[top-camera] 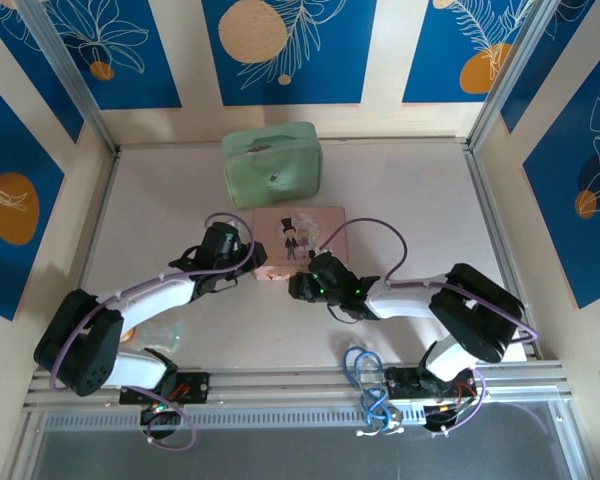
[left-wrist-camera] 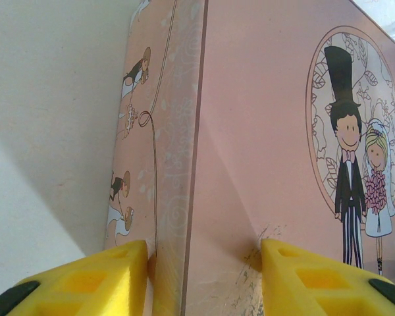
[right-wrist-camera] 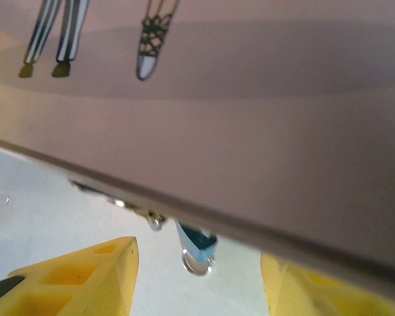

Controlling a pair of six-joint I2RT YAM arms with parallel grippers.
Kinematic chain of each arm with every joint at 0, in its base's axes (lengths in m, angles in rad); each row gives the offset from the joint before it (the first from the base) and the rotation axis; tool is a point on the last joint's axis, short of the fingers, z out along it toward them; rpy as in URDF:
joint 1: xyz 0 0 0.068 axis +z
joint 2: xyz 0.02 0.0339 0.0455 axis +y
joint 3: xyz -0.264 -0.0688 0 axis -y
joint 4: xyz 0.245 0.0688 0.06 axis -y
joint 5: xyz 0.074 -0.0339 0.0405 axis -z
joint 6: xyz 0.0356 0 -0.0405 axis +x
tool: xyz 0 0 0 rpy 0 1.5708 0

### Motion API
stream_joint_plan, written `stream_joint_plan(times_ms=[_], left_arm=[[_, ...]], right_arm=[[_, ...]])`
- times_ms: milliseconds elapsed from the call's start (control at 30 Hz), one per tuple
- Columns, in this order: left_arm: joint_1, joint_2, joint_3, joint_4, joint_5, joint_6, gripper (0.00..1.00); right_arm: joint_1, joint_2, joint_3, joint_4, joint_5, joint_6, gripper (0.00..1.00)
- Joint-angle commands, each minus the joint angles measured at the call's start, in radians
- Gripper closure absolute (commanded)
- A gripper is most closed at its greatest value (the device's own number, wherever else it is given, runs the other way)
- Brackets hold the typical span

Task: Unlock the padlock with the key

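Nearest the rail, a loose coil of blue cable [top-camera: 365, 375] lay beside the right arm's base. From there both arms bent inward over the pale desk [top-camera: 430, 200] and met at the near side of the pink box [top-camera: 325, 225], which lay flat with its bride-and-groom picture facing up.

In the left wrist view, the left fingers [left-wrist-camera: 85, 280] were part-way closed across the box's left edge. One yellow finger pressed against the illustrated side wall and the other sat on the lid, so that edge of the box was clamped between them.

In the right wrist view, the right fingers [right-wrist-camera: 85, 273] stood apart and held nothing. The box's near edge ran slantwise above and ahead of them and blocked much of the view. The padlock [right-wrist-camera: 196, 242], small and blue with a silvery end, hung just under that edge, ahead of the gap between the fingers and touching neither. A thin silvery fitting [right-wrist-camera: 122, 203] showed just to its left along the same edge. I could not make out a key.

Beyond the pink box, just behind it, stood a pale green case [top-camera: 272, 165], and past that the blue-and-cream patterned wall [top-camera: 290, 50].
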Motion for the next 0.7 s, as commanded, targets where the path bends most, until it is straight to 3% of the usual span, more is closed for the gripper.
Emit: stream_joint_plan(times_ms=[0, 100, 333, 667], left_arm=[[0.003, 0.008, -0.038, -0.112, -0.015, -0.002, 0.54], [0.003, 0.008, -0.040, -0.109, -0.015, -0.003, 0.54], [0.003, 0.006, -0.043, -0.107, -0.015, -0.003, 0.54], [0.006, 0.001, -0.038, -0.114, -0.019, -0.002, 0.54]], right_arm=[[0.010, 0.047, 0.043, 0.033, -0.024, 0.001, 0.47], [0.028, 0.081, 0.095, -0.042, 0.013, -0.002, 0.52], [0.075, 0.134, 0.220, -0.294, 0.139, 0.026, 0.76], [0.109, 0.157, 0.338, -0.596, 0.256, 0.083, 0.97]])
